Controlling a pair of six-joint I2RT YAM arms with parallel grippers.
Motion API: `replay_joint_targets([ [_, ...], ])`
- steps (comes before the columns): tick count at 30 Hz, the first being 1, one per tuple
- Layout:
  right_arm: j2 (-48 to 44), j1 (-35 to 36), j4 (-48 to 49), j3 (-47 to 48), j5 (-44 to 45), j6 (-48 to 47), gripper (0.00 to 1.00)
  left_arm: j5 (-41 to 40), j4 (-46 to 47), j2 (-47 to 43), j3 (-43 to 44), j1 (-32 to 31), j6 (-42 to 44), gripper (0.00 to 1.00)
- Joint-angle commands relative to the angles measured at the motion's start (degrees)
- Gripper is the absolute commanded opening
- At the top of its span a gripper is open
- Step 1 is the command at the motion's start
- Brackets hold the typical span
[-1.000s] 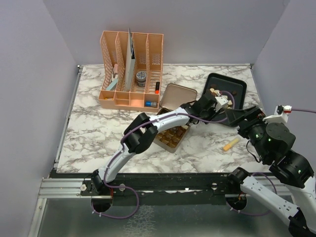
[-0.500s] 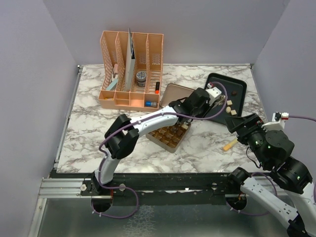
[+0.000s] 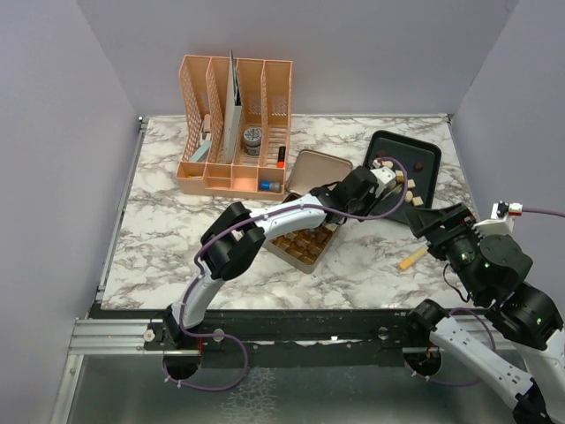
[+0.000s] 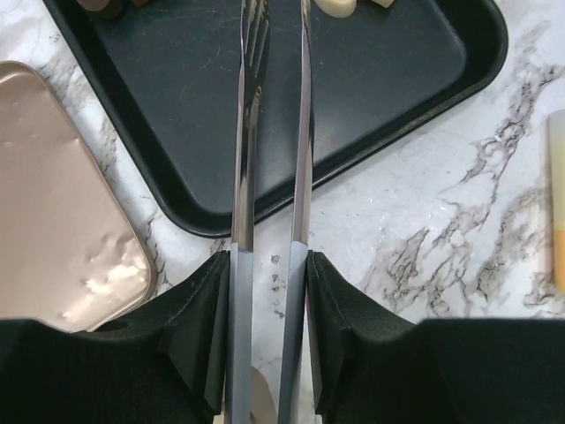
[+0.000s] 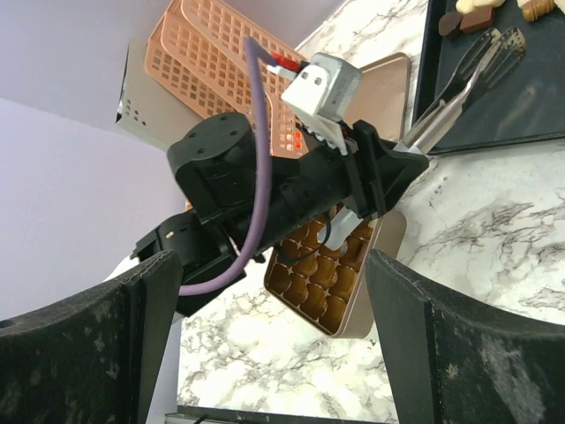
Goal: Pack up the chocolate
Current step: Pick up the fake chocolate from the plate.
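Small dark, tan and cream chocolate pieces (image 3: 404,183) lie in a black tray (image 3: 425,155); a few show at the top edge of the left wrist view (image 4: 336,6) and of the right wrist view (image 5: 478,11). My left gripper (image 3: 374,182) (image 4: 265,265) is shut on metal tongs (image 4: 270,132) (image 5: 461,81). Their blades reach over the tray (image 4: 380,79) with a narrow gap and nothing seen between them. The square gold tin (image 3: 305,244) (image 5: 331,276) lies open under the left arm, its lid (image 3: 311,168) (image 4: 62,203) beside it. My right gripper (image 3: 433,221) (image 5: 274,261) hangs open, holding nothing.
A peach desk organiser (image 3: 234,124) with papers, a jar and pens stands at the back left. A pale yellow stick (image 3: 411,258) (image 4: 556,203) lies on the marble table right of the tin. Purple walls close three sides.
The left arm's elbow swung left, then partly back, while the tongs stayed over the tray's near-left part. The right gripper drew back a little toward the near edge.
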Motion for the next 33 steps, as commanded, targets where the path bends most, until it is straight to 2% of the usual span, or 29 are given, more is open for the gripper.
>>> replay_joint_targets([
  [1,0.53,-0.18,-0.93,2.14,0.81,1.15,0.89,0.51,2.64,2.94,3.59,-0.27,1.67,0.41],
  [33,2.0,-0.19,-0.15,4.74,3.64,-1.34,0.89,0.95,2.1,14.35,15.42,-1.78,4.57,0.5],
])
